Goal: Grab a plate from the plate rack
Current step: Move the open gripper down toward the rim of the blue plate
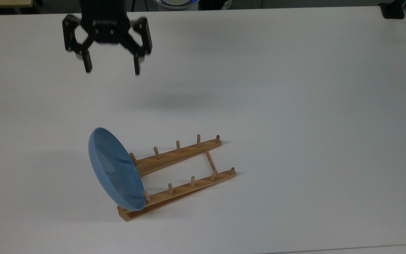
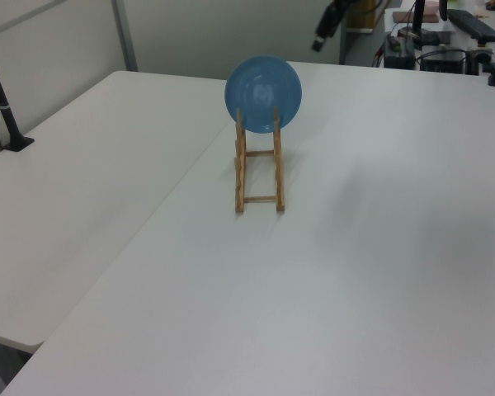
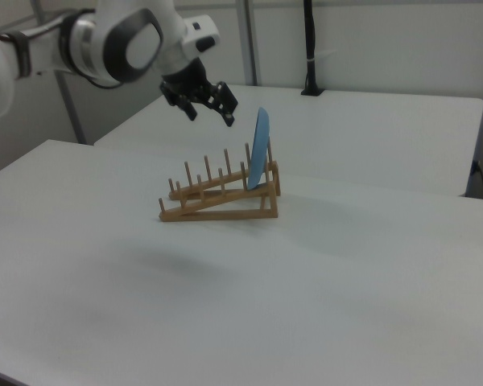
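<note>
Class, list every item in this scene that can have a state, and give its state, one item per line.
plate: standing on edge in the raised end slot of the rack, leaning on the pegs, ungrasped.
plate rack: resting on the table, sloped, other slots empty.
gripper: open, fingers spread, holding nothing, in the air apart from the plate.
table: bearing the rack.

The end effector hangs in the air, fingers spread wide, holding nothing
</note>
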You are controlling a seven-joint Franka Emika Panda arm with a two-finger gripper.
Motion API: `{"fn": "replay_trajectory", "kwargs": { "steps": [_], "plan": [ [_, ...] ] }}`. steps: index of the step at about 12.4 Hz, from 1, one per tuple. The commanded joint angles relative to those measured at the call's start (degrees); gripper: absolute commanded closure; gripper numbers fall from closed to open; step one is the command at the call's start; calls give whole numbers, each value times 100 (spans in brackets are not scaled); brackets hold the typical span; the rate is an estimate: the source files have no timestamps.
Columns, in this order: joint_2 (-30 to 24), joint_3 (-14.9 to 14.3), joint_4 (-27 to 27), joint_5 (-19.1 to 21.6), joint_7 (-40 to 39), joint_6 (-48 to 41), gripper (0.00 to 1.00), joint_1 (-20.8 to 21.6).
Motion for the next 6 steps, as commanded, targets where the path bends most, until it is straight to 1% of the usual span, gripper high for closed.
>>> {"fn": "replay_trajectory", "kwargs": {
  "steps": [1,2,4,6],
  "plan": [
    [454,-27,60,6,782,1019,0,52],
    [638,-27,78,-20,800,1265,0,43],
    [806,-35,78,-82,809,1643,0,26],
    [946,-193,87,-161,809,2091,0,52]
  ]
}}
